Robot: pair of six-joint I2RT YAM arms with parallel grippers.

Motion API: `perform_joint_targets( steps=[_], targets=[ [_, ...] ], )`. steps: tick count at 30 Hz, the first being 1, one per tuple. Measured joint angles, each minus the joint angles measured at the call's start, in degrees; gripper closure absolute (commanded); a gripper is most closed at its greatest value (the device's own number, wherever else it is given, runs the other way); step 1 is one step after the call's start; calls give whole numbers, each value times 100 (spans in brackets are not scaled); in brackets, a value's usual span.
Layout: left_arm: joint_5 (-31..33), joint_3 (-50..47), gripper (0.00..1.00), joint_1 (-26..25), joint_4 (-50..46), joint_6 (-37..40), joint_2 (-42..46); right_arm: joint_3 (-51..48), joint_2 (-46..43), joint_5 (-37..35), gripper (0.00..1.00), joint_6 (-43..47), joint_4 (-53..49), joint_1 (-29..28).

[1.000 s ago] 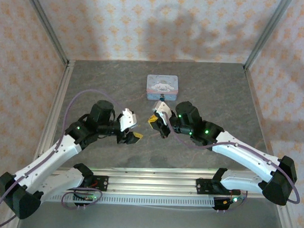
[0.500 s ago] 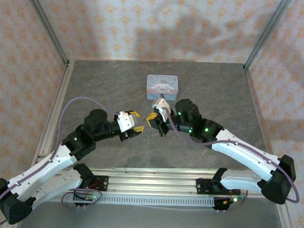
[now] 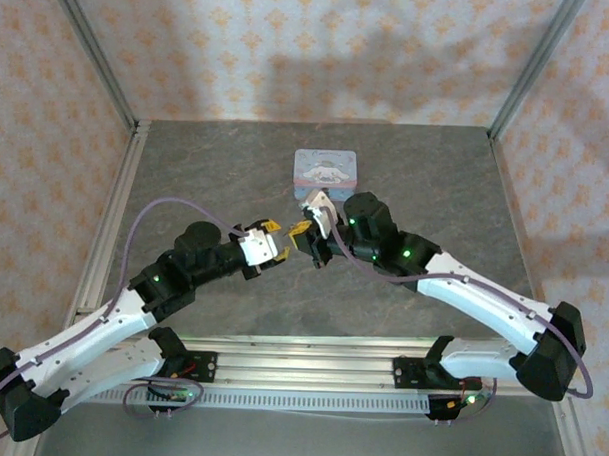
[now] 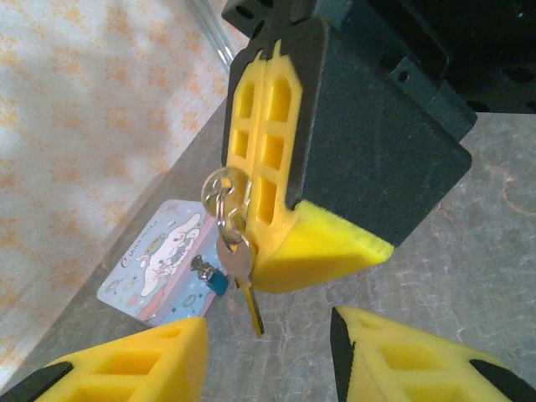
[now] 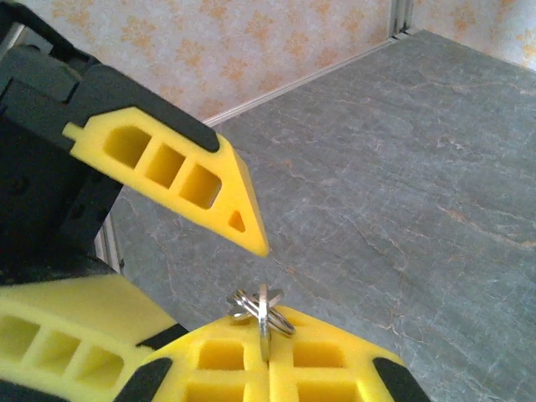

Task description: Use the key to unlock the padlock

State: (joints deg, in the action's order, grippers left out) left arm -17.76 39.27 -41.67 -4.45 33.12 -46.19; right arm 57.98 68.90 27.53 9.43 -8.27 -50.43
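My right gripper (image 3: 303, 234) is shut on the key's ring (image 5: 262, 308), just in front of the tin. In the left wrist view its closed yellow fingers (image 4: 270, 159) hang overhead. The thin key (image 4: 239, 266) dangles from them, blade pointing down. My left gripper (image 4: 268, 347) is open just below the key, with one finger on each side of the blade's tip and nothing held. From above, the left gripper (image 3: 276, 247) almost touches the right one. The tiny teal padlock (image 4: 217, 284) sits at the near edge of the tin (image 4: 155, 260).
The light-blue cartoon tin (image 3: 326, 169) lies on the grey stone-look table (image 3: 426, 182), towards the back. Metal frame posts and patterned walls close in the left, right and back sides. One left finger (image 5: 180, 177) reaches across the right wrist view.
My left arm has swung forward until its gripper meets the right one, and its jaws have narrowed. The right gripper has shifted slightly left and towards the tin, still shut.
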Motion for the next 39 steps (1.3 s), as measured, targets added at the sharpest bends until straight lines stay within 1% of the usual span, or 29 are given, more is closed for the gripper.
perform_joint_targets(
  steps=[3,6,14,17,23,24,26,27,29,30,32,34,39],
  targets=[
    [79,2,62,-37,0,109,-94,0,79,-15,100,-63,-11,0],
    [157,2,69,-72,0,188,-155,0,109,-15,100,-94,-44,0],
    [310,4,90,-72,-2,352,-210,0,111,-15,100,-173,-52,0],
    [378,9,100,-72,-7,426,-210,0,111,-13,100,-203,-79,0],
    [435,280,100,-72,-509,595,-210,0,111,-9,100,-262,-195,0],
    [426,365,100,-72,-658,614,-212,0,111,-7,98,-262,-221,2],
    [345,549,100,-66,-975,669,-243,-2,98,11,80,-282,-291,4],
    [264,656,100,-46,-1161,697,-282,-28,63,33,69,-293,-323,26],
    [-79,914,100,94,-1604,748,-422,-166,-85,83,49,-304,-446,111],
    [-282,1060,100,201,-1847,752,-522,-260,-203,131,45,-297,-544,186],
    [-719,1379,100,446,-2334,756,-789,-426,-437,260,41,-289,-741,350],
    [-1143,1722,100,654,-2833,796,-1143,-549,-660,382,40,-262,-962,496],
    [-2107,2417,100,868,-4000,905,-2100,-629,-1056,597,40,55,-1305,590]
  ],
)
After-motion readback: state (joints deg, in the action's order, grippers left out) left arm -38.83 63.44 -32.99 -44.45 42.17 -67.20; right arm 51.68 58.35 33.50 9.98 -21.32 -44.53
